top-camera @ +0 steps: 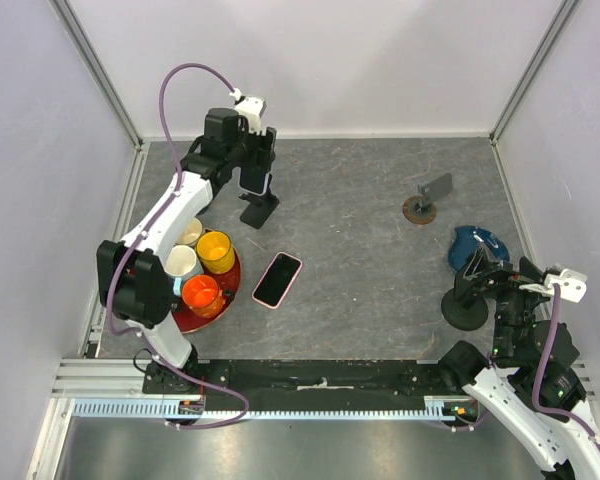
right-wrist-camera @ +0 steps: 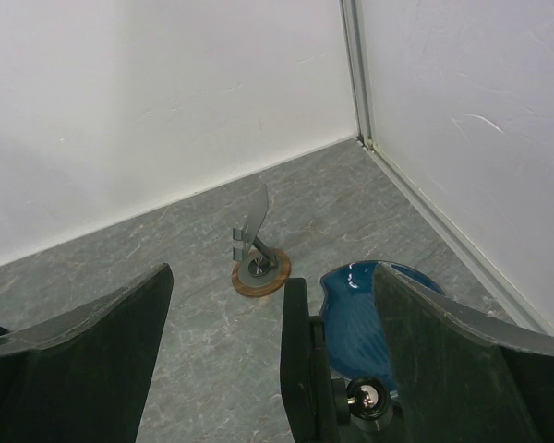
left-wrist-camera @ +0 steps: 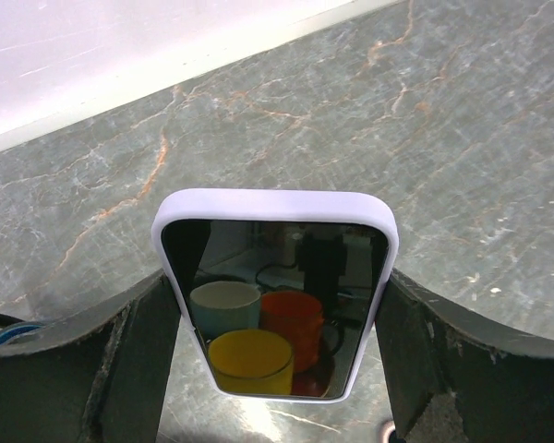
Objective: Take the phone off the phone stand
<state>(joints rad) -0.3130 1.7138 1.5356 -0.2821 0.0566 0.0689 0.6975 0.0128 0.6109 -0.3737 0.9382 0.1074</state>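
**Left claw's got the phone by its edges**

The left claw (left-wrist-camera: 275, 281) is pinching the phone (left-wrist-camera: 275, 208) across its two long sides, screen toward the wrist. My guess is that's so it can slide straight up out of the cradle. The phone stands upright right over the black phone stand (top-camera: 259, 208), back left, and I can't tell if it's clear yet. Nearby are some cups (top-camera: 202, 262) and a second phone (top-camera: 277, 280) lying flat. The right claw (right-wrist-camera: 270, 277) hangs spread and empty on the right.

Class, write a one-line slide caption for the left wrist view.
Left tool straddling the lilac-cased phone, marbled grey tabletop beyond.
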